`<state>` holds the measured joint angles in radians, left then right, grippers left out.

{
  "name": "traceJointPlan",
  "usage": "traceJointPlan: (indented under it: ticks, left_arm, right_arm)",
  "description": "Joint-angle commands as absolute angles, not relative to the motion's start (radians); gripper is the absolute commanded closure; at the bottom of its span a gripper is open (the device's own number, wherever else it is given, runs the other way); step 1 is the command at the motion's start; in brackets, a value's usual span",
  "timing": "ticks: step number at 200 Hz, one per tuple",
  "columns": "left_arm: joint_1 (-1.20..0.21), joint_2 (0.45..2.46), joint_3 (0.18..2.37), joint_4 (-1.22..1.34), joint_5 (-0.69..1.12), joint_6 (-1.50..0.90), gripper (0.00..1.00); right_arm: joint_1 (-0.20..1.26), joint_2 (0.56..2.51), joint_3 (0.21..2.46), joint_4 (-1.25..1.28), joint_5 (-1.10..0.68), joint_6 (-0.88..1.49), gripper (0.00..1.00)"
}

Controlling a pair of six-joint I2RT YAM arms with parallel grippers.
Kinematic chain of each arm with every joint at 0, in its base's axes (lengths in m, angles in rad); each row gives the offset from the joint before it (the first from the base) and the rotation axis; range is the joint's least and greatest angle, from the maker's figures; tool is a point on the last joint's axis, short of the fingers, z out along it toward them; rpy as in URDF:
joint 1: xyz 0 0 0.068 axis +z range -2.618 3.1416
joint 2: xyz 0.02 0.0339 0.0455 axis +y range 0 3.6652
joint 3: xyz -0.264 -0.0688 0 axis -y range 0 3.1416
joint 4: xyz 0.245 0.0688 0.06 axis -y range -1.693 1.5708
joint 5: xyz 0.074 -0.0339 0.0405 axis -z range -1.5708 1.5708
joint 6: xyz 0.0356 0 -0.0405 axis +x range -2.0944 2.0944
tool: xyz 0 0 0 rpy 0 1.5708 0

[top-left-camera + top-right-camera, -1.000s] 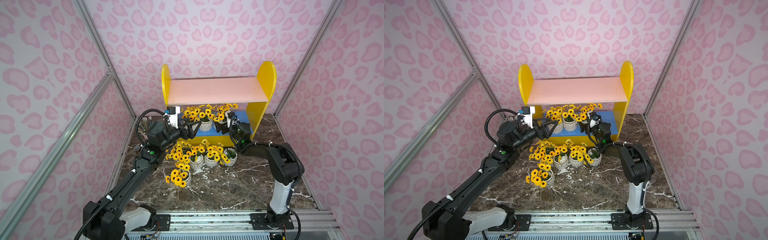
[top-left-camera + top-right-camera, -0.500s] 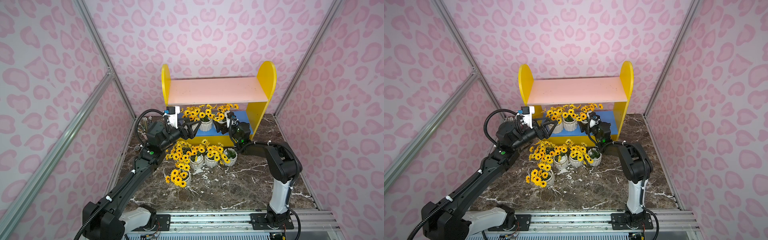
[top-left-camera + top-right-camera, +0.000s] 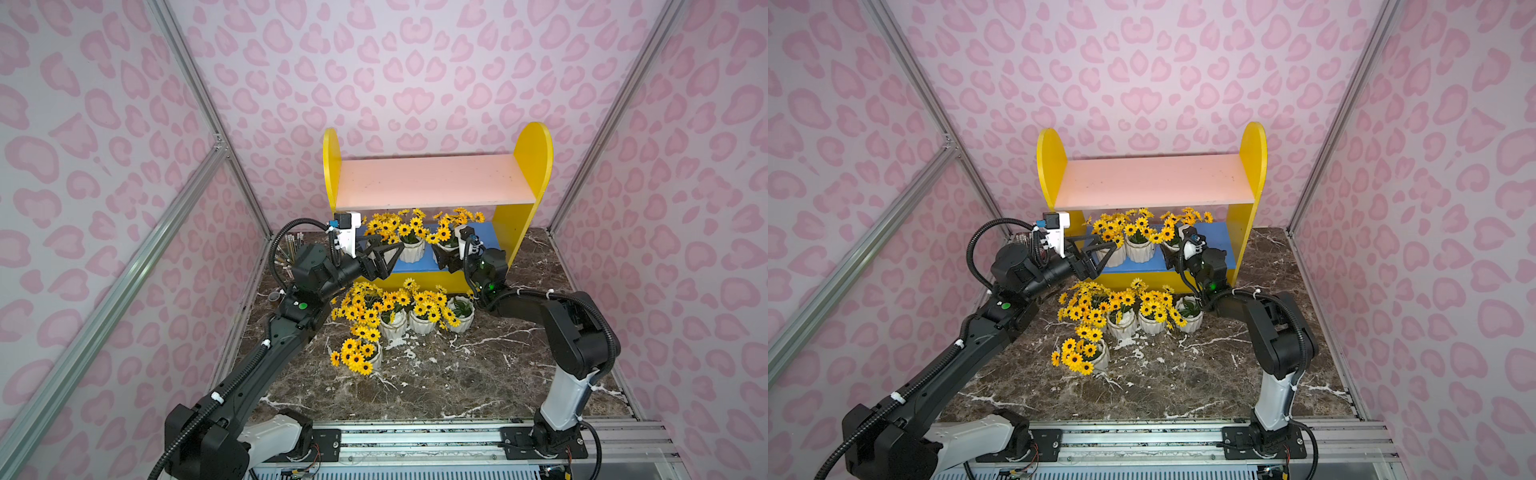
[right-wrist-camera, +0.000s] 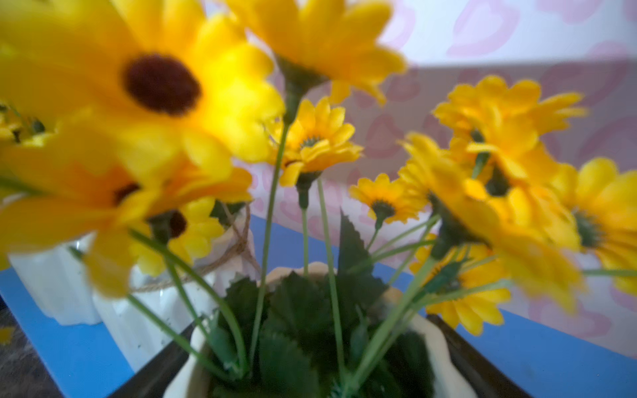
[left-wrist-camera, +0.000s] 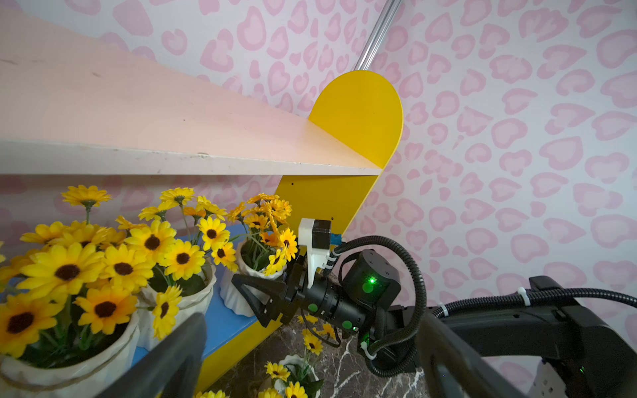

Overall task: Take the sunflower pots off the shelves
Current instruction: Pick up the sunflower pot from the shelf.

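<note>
**Top views.** The two-tier wooden shelves with yellow rounded side panels (image 3: 534, 166) stand at the back of the dark marble tabletop (image 3: 478, 374). The pale pink upper board (image 3: 432, 183) is bare. The blue lower board (image 3: 494, 235) carries three white ribbed ceramic pots of yellow artificial sunflowers. A group of like pots (image 3: 419, 324) stands on the tabletop in front. The right arm (image 3: 573, 328) reaches level to the right-end pot (image 3: 449, 248). The left arm (image 3: 291, 332) points rightward past the left-end pot (image 3: 1112, 258), its jaws wide apart just before it. No arm attends the middle pot (image 3: 1139, 250).

**Left wrist view.** The twine-wrapped left-end pot (image 5: 69, 375) lies outside the gap of the left jaws, beyond one finger (image 5: 172, 355). The right jaws stand apart, level with the right-end pot's body (image 5: 234, 296).

**Right wrist view.** The right-end pot (image 4: 448, 361) sits upright between two dark fingers (image 4: 151, 374), one on each flank. Whether they press on it cannot be told.

**Finding.** The right arm is the better placed, since its pot lies squarely within the jaws with its axis vertical. The blooms sit close under the pink board, so withdrawal likely runs outward toward the tabletop, not upward.
</note>
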<state>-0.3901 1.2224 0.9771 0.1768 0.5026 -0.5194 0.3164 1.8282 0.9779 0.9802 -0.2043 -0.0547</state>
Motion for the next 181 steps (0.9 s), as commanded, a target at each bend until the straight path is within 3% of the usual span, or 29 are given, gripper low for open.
traceJointPlan:
  ticks: [1,95,181]
  left_arm:
    - [-0.391,1.233,0.987,0.224,0.539,-0.515,0.03]
    - [-0.42,1.267,0.99,0.229,0.571,-0.52,0.03]
    - [-0.454,1.252,0.989,0.217,0.544,-0.505,0.03]
  right_arm:
    - [0.316,1.786,0.964,1.085,-0.167,-0.046,1.0]
    - [0.324,1.618,0.795,1.132,-0.112,-0.011,1.0]
    - [0.416,1.431,0.7,0.986,-0.041,-0.061,1.0]
